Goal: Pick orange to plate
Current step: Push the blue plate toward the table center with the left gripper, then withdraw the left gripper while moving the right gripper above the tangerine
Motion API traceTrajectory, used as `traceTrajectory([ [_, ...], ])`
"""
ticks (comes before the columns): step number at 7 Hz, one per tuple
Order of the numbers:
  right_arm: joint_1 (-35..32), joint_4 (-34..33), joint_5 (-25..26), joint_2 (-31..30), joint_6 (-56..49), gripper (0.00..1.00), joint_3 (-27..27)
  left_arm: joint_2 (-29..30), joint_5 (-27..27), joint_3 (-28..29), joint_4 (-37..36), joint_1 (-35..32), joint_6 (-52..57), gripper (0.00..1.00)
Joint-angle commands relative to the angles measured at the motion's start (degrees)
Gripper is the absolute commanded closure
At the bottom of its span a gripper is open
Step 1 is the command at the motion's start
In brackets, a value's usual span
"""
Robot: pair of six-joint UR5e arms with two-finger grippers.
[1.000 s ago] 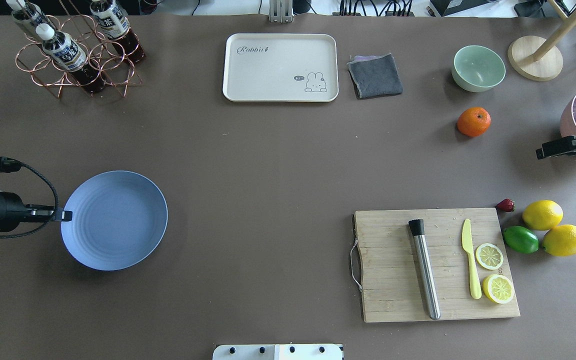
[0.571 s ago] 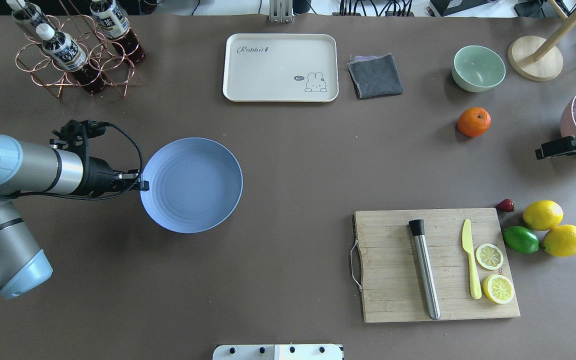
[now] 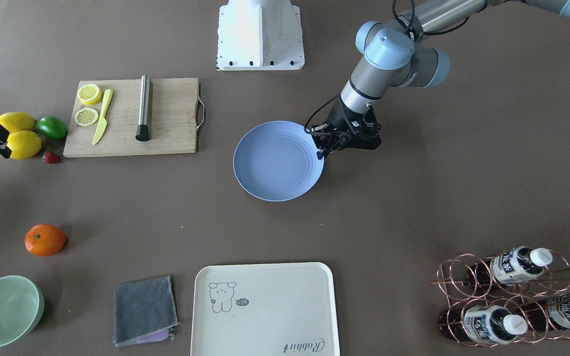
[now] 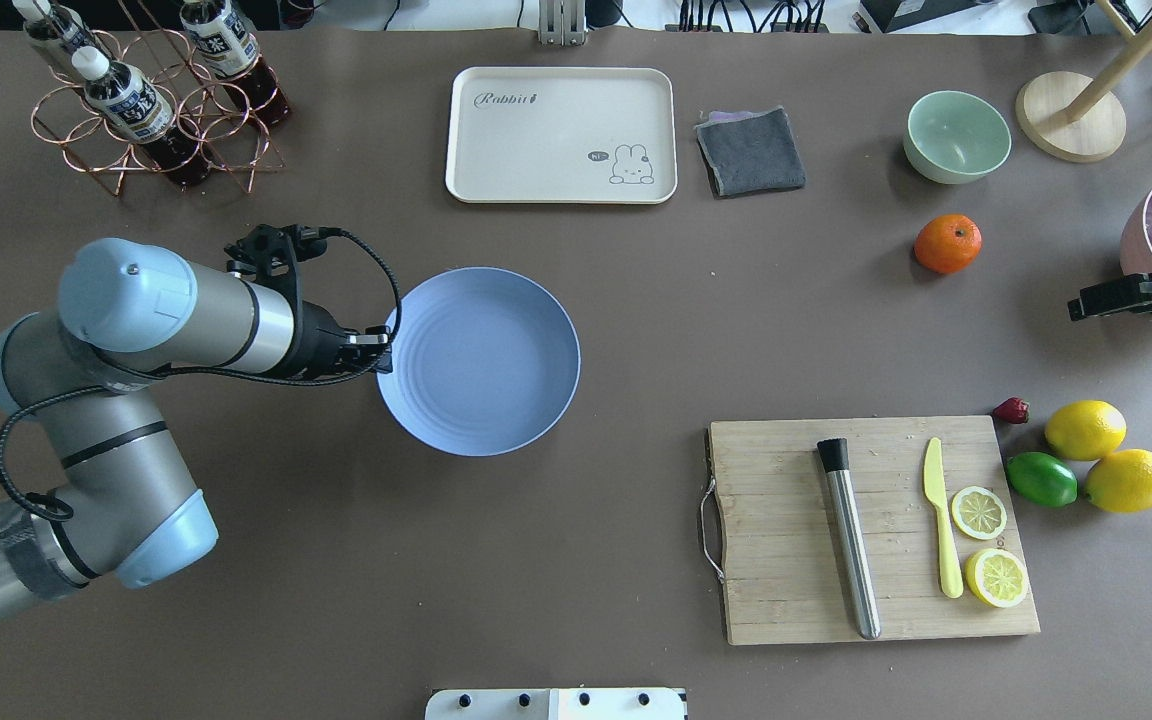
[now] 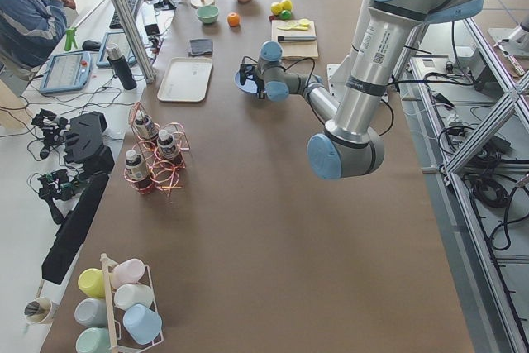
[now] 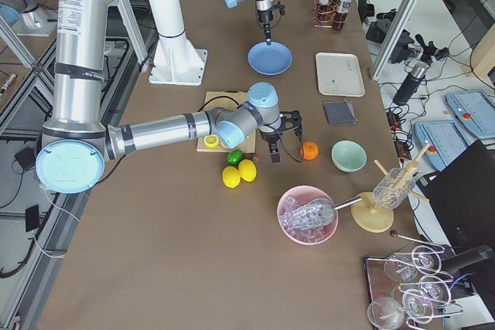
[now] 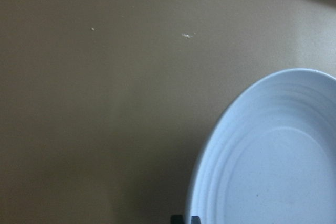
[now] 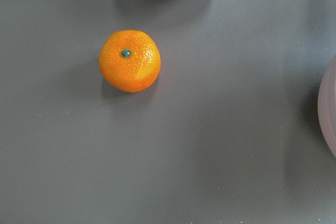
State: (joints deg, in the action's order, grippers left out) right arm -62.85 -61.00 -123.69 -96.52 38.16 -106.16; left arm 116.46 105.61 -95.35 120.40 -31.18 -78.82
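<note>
1. Left gripper comes first, at the end of a grey and pale-blue arm. It is to the left of the cream tray and nearer the robot than it. Its fingers are pressed onto the left rim of the plate, pinching it.
2. The plate, round and periwinkle blue, is just on the robot's side of the tray, a little left of the tray's middle. From where I stand I cannot tell whether it rests on the table or hangs slightly above it.
3. The tray itself lies flat at the far side of the table, with its rabbit drawing in the near right corner.
4. A dark grey folded cloth lies just to the right of the tray, not touching it.
5. The orange sits on the brown table well to the right of the tray, past the cloth, and a little nearer the robot than the tray's near edge. Its green stem dot faces up, and it is well apart from the plate.
6. A pale-green bowl stands just beyond the orange, level with the tray.
7. Right gripper hangs farthest to the right of the tray, near the orange but apart from it. I cannot tell whether its fingers are spread or pressed together.
</note>
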Motion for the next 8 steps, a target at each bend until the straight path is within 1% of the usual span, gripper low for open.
traceTrajectory([
  [1,0.6,0.0,0.2,0.4,0.1,0.01,0.2,2.2,-1.1,3.1,-0.4,0.6,-0.1,1.00],
  [2,0.8,0.0,0.3,0.6,0.2,0.01,0.3,2.8,-2.1,3.2,-0.3,0.6,-1.4,0.01],
  [3,0.9,-0.4,0.2,1.8,0.2,0.02,0.6,2.4,-2.1,1.1,-0.6,0.2,-1.2,0.02],
  [4,0.9,-0.8,1.3,3.3,1.1,0.02,1.5,1.2,-0.5,-0.6,-0.9,-3.0,-0.5,0.02],
  [5,1.2,-0.8,1.6,5.6,2.3,0.02,3.7,-1.8,5.5,-1.3,-1.3,-7.9,2.4,0.02],
  [6,2.5,-1.9,2.3,9.9,3.3,0.02,6.7,-6.0,13.5,-2.1,-1.6,-15.7,11.5,0.02],
  [7,4.6,-5.9,5.1,13.6,5.8,0.02,7.2,-12.5,18.3,-5.2,-1.7,-20.6,18.7,0.02],
  [8,5.4,-7.3,5.3,14.8,6.2,0.02,7.5,-18.9,21.2,-7.5,-1.7,-25.7,23.9,0.02],
])
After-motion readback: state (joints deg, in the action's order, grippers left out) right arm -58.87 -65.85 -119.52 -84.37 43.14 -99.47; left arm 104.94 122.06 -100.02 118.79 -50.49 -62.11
